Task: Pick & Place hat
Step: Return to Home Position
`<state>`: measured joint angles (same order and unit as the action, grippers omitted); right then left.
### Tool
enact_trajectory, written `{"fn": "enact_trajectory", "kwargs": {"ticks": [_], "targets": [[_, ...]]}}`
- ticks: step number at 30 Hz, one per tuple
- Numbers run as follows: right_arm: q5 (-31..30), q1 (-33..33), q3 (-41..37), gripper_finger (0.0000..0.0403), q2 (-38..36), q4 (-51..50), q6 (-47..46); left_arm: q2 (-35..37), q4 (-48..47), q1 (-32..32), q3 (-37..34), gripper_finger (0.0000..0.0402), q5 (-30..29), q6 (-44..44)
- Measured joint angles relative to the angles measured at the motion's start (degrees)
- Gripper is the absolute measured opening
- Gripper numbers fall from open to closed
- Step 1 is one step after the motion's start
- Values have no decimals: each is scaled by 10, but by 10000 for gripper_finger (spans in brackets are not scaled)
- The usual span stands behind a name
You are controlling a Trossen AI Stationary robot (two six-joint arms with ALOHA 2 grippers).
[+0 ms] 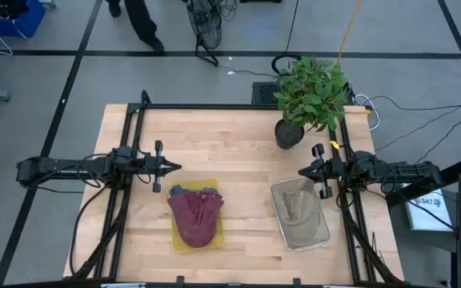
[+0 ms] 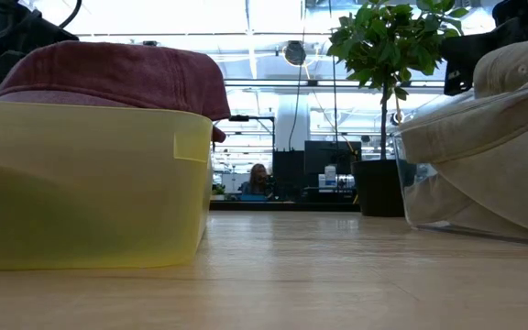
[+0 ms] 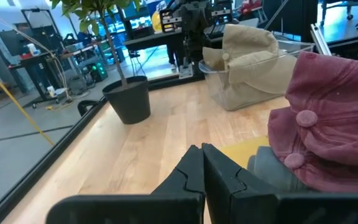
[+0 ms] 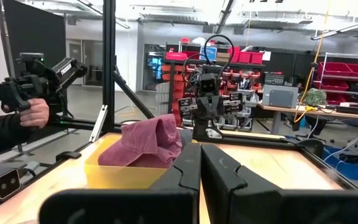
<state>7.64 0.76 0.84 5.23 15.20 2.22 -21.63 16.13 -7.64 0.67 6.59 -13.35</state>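
A dark red cap (image 1: 196,214) lies over a yellow bin (image 1: 178,236) near the table's middle; in the low view the red cap (image 2: 117,75) rests on the yellow bin's (image 2: 81,183) rim. A tan cap (image 1: 298,210) sits in a clear bin (image 1: 322,234) to the right. My left gripper (image 1: 176,167) is shut, hovering just beyond the red cap's far-left side. My right gripper (image 1: 301,173) is shut, hovering just beyond the clear bin's far edge. The left wrist view shows shut fingers (image 3: 202,163) beside the red cap (image 3: 337,118).
A potted plant (image 1: 310,96) stands at the table's far right, close behind my right gripper. Bare wood lies between the two bins and along the far and near edges. A person's hand (image 4: 36,112) holding a device shows beyond the table's near side.
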Motion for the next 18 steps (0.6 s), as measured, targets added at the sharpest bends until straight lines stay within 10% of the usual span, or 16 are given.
{"fn": "enact_trajectory", "kwargs": {"ticks": [18], "targets": [[-33,0,0,0,43,-16,46,-1,-57,-1,1,1,-31,34]]}}
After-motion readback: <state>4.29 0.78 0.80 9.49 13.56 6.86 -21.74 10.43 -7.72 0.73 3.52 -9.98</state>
